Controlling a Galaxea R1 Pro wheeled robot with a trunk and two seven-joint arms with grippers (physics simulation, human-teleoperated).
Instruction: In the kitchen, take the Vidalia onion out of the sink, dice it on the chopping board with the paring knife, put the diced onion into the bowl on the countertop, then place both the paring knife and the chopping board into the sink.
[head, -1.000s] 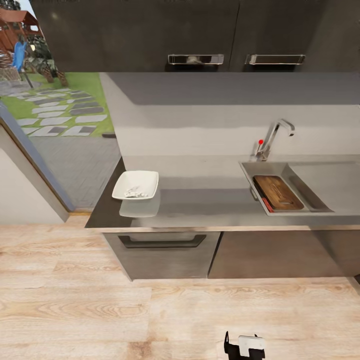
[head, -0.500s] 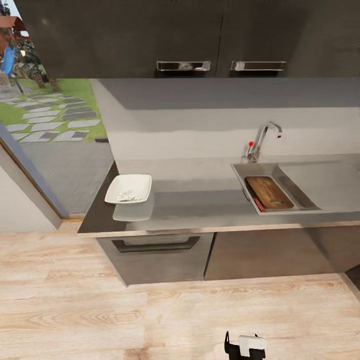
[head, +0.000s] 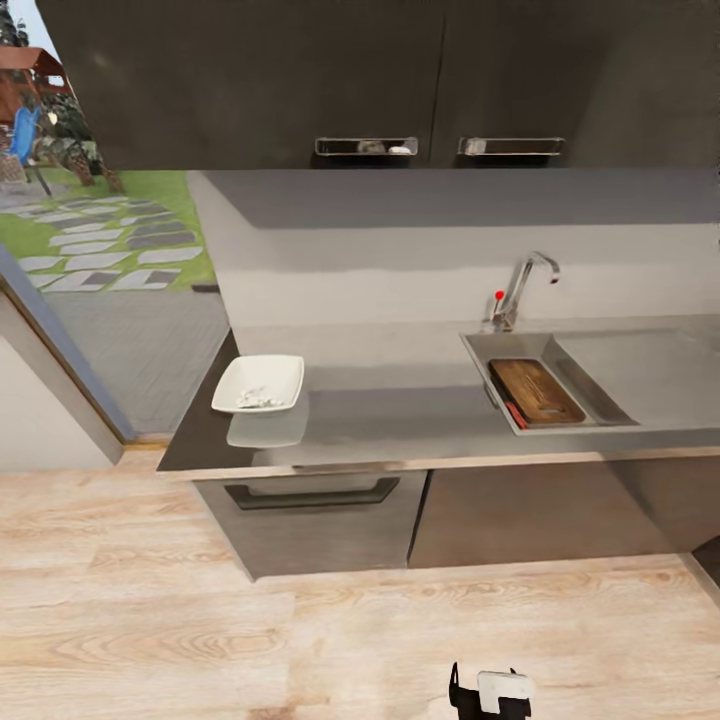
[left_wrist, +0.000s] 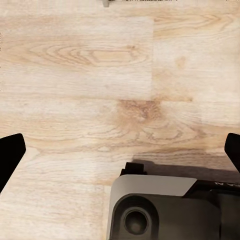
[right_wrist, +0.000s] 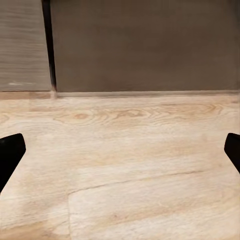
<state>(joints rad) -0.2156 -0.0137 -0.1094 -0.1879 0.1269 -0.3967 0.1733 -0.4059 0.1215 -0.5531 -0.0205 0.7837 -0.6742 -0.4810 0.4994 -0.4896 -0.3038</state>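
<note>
Chopping board (head: 536, 391), paring knife (head: 515, 413) in sink (head: 480, 345).

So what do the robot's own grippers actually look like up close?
Little of them shows. In each wrist view, the left gripper and the right gripper show as two plain black fingertips at the picture's edges, with no markings or cables visible. The head view shows a black and white part of the robot.
</note>
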